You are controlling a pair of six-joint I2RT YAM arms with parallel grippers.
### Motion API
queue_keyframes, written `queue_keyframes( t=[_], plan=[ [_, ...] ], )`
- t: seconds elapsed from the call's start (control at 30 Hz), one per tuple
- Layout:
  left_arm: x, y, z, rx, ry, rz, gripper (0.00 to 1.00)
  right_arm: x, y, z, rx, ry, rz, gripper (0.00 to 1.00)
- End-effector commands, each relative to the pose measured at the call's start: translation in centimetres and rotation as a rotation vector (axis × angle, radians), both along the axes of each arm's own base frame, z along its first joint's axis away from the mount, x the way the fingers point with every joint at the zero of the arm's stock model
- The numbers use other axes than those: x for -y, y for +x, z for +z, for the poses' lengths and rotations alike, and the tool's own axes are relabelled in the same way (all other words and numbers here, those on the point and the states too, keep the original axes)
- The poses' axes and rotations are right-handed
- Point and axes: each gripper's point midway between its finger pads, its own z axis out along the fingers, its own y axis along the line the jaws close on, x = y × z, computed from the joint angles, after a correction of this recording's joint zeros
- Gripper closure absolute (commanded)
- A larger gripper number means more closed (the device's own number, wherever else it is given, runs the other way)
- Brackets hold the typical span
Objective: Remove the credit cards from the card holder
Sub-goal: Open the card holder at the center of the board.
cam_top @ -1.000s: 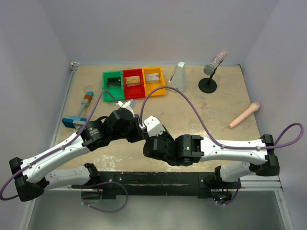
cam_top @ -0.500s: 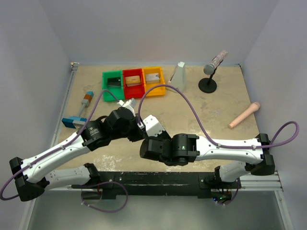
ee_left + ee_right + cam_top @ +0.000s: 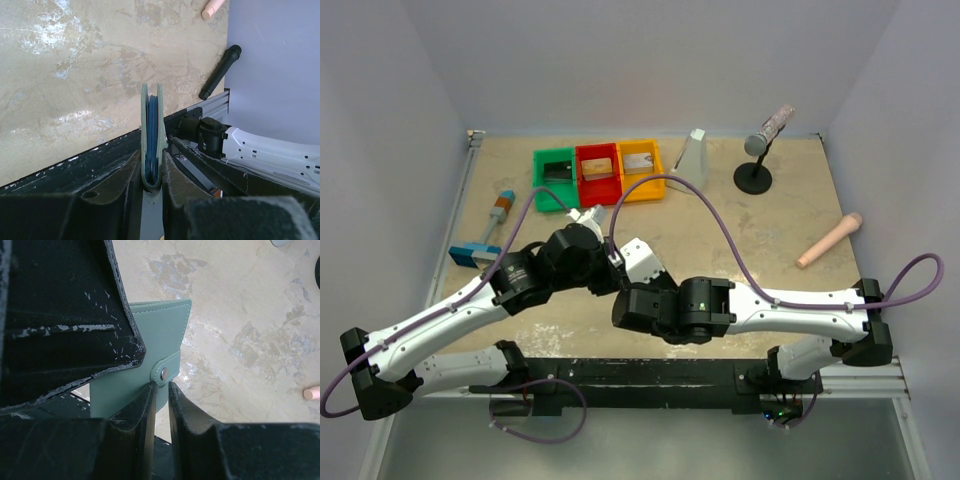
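The left gripper (image 3: 151, 157) has its fingers clamped on the card holder (image 3: 152, 130), holding it closed and on edge above the tabletop (image 3: 740, 240), in front of the bins and near the middle of the workspace. In the left wrist view the holder's two pale outer faces stand upright between the fingers, with darker blue layers showing between them.

The right gripper (image 3: 161, 387) meets the holder from the other side. Its fingers are drawn close, with only a thin slit between them, and the snap tab (image 3: 167, 367) with its metal stud sits right at their tips. Whether they actually pinch the tab cannot be told. One dark finger of the left gripper covers the holder's upper left part in the right wrist view.

Three joined bins stand at the far side. The green bin (image 3: 542, 180) holds a black card (image 3: 557, 170), the red bin (image 3: 597, 185) an orange-gold card (image 3: 598, 166), and the yellow bin (image 3: 642, 185) a silver-grey card (image 3: 639, 160).

A blue-headed brush (image 3: 480, 250) lies at the left edge. A pale wedge-shaped object (image 3: 692, 158) and a microphone on a round stand (image 3: 760, 150) stand at the far right, and a peach-coloured rod (image 3: 830, 240) lies near the right edge.
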Motion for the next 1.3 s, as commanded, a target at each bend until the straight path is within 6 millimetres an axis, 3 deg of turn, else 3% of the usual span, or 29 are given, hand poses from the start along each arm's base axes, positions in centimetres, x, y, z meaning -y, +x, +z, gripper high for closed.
queue_keyframes(
  t=[0.0, 0.13, 0.27, 0.4, 0.7, 0.87, 1.27],
  plan=[
    [1.3, -1.6, 2.3, -0.011, -0.105, -0.082, 1.00, 0.8, 1.4, 1.1, 0.044, 0.011, -0.065, 0.81],
    [1.4, -1.6, 2.2, -0.011, -0.109, -0.084, 1.00, 0.8, 1.4, 1.1, 0.044, 0.013, -0.066, 0.83],
    [1.4, -1.6, 2.1, -0.013, -0.108, -0.088, 1.00, 0.6, 1.4, 1.3, 0.045, 0.028, -0.058, 0.71],
    [1.5, -1.7, 2.2, -0.008, -0.114, -0.097, 1.00, 0.2, 1.5, 1.5, 0.049, 0.033, -0.041, 0.68],
    [2.2, -2.2, 2.6, -0.002, -0.141, -0.149, 1.00, -0.3, 1.4, 1.5, 0.048, 0.021, -0.013, 0.82],
    [2.3, -2.3, 2.7, 0.005, -0.145, -0.170, 1.00, -0.3, 1.4, 1.5, 0.046, 0.017, -0.012, 0.99],
    [2.2, -2.5, 2.2, 0.002, -0.139, -0.174, 1.00, 0.7, 1.6, 2.0, 0.059, 0.041, -0.051, 1.00]
  ],
)
